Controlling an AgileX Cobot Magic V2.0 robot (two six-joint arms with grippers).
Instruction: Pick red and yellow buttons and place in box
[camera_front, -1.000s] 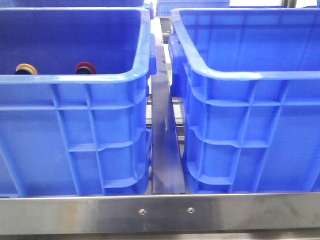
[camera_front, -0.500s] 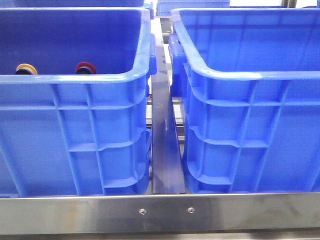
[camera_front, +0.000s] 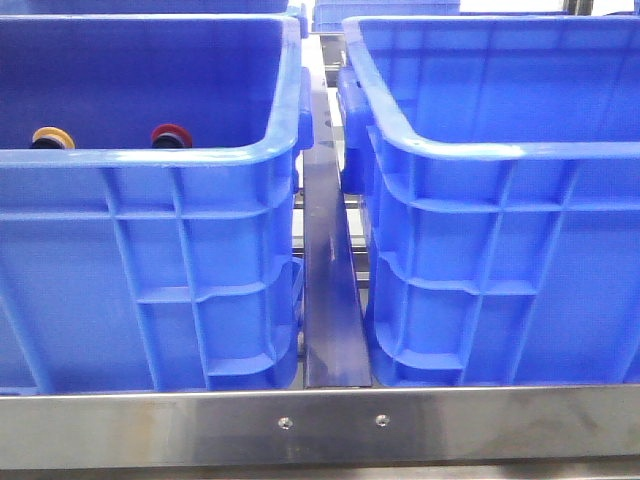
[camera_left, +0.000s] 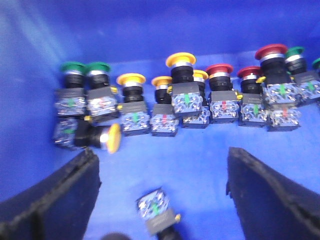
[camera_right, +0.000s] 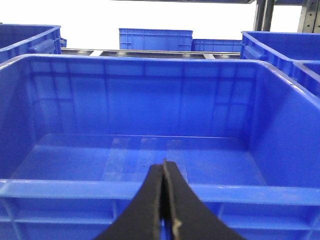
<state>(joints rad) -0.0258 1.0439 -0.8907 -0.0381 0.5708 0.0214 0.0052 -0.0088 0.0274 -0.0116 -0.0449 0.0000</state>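
Observation:
In the left wrist view, several mushroom-head buttons stand in a row on a blue crate floor (camera_left: 200, 155). Among them are a yellow button (camera_left: 131, 80), another yellow button (camera_left: 180, 60), a red button (camera_left: 219, 70) and a taller red button (camera_left: 270, 52). A yellow-capped one (camera_left: 113, 138) lies on its side. My left gripper (camera_left: 162, 152) hangs open above the floor, short of the row, with a toppled button body (camera_left: 157, 212) between its fingers, untouched. The front view shows a yellow cap (camera_front: 52, 137) and a red cap (camera_front: 171, 134) in the left crate (camera_front: 150, 156). My right gripper (camera_right: 164, 164) is shut and empty before the empty box (camera_right: 150, 191), the right crate (camera_front: 480, 150).
Green-capped buttons (camera_left: 74, 67) stand at both ends of the row. A dark rail (camera_front: 328, 290) runs between the two crates, and a steel bar (camera_front: 320, 425) crosses in front. More blue crates (camera_right: 155, 39) stand behind. Neither arm shows in the front view.

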